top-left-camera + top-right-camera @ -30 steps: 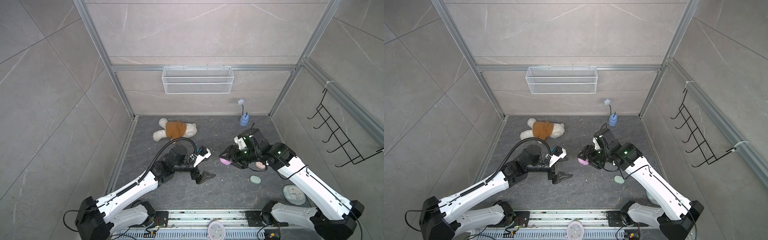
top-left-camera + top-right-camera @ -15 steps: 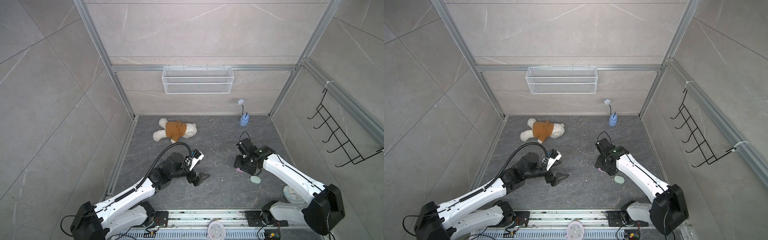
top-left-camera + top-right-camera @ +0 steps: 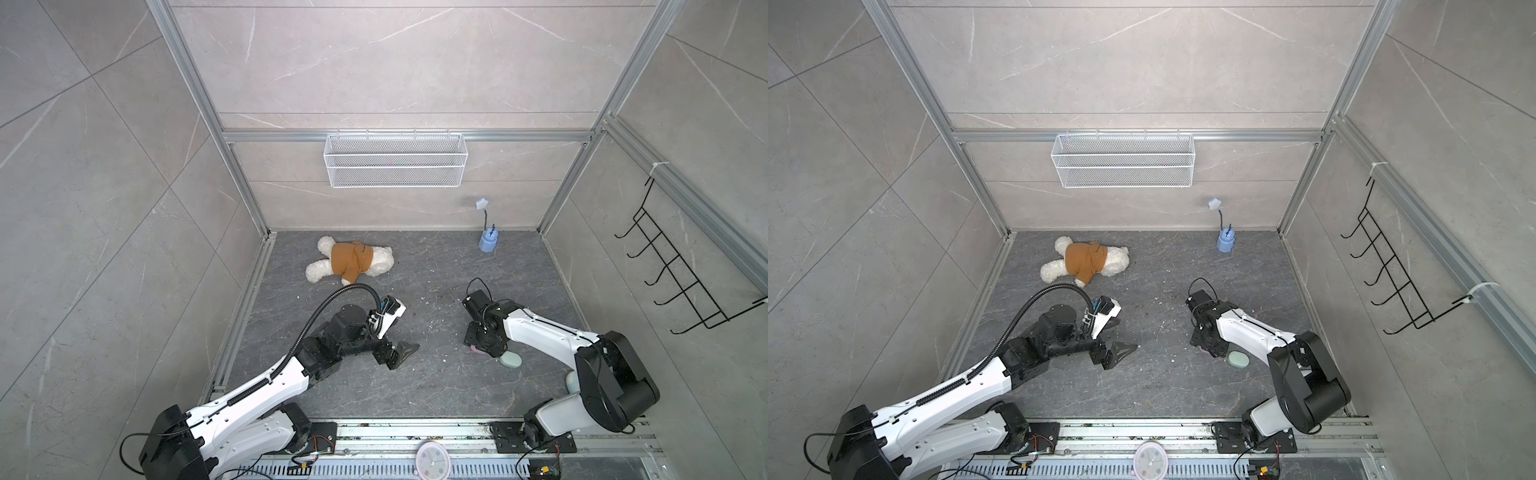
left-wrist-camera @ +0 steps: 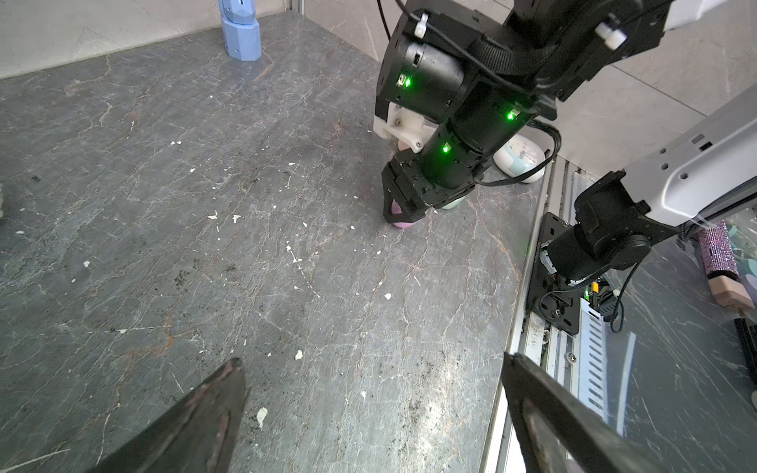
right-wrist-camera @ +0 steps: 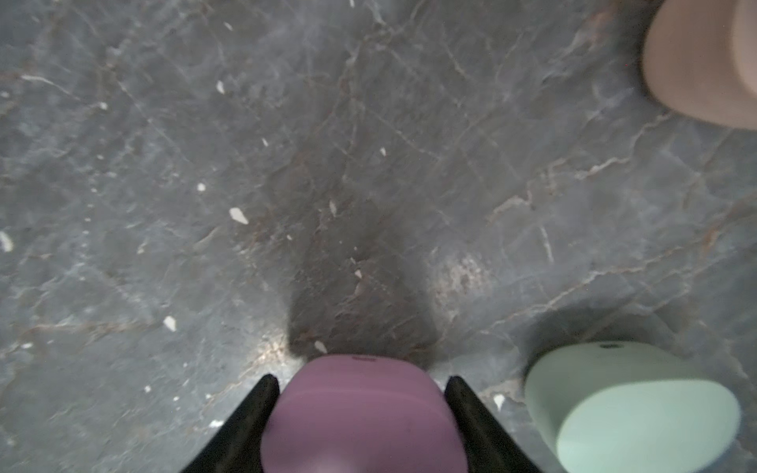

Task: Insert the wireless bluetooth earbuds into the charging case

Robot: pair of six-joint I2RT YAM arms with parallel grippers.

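Between the black fingers of your right claw [image 5: 361, 383] | smooth, rounded, matte lilac plastic charging case [image 5: 360, 422], pinched on both sides, resting on the veined, speckled grey stone floor [image 5: 368, 164] | just beside that claw: mint-green oval plastic case [image 5: 631, 409] | your left claw [image 4: 370, 360]: spread wide, holding nothing, well apart.

lilac charging case [image 5: 360, 413]: blurred and cut by the frame edge in the right wrist view, only a sliver showing under the right gripper [image 3: 483, 347] in both top views | mint case [image 5: 631, 409], peach case [image 5: 696, 61]: cut by the frame edge | left gripper [image 4: 372, 360]: finger bases out of frame | pale clock [image 4: 518, 157]: partly hidden behind the right arm [image 4: 471, 123]
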